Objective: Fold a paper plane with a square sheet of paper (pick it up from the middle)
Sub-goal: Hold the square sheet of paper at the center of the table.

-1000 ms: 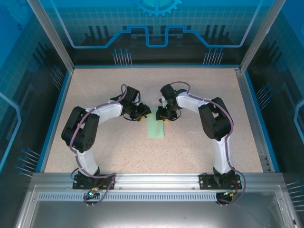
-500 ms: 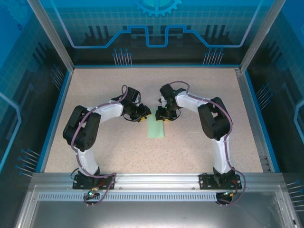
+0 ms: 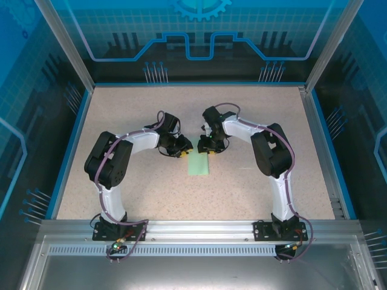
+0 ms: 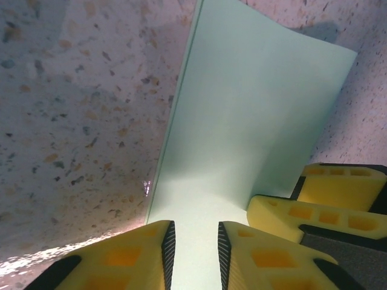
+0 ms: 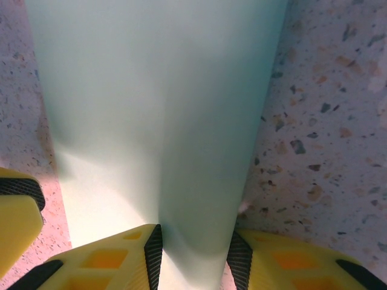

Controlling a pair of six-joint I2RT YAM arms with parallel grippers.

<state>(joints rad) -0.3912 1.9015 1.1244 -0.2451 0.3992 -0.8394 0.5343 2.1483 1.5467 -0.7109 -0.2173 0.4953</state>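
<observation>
Tabletop (image 3: 121,109), speckled and walled by a blue rim, lies bare around both arms. Mid-table, the square sheet of paper (image 3: 199,164) sits folded into a narrow mint strip, its middle between the grippers. Left gripper (image 4: 193,248) has its yellow pads straddling the middle, paper running through a narrow gap. Right gripper (image 5: 195,254) likewise straddles a raised ridge; whether either truly pinches, I cannot tell.

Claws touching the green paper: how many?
2. The left claw and right claw both straddle the middle of the folded paper at mid-table; whether either pinches it is unclear.
</observation>
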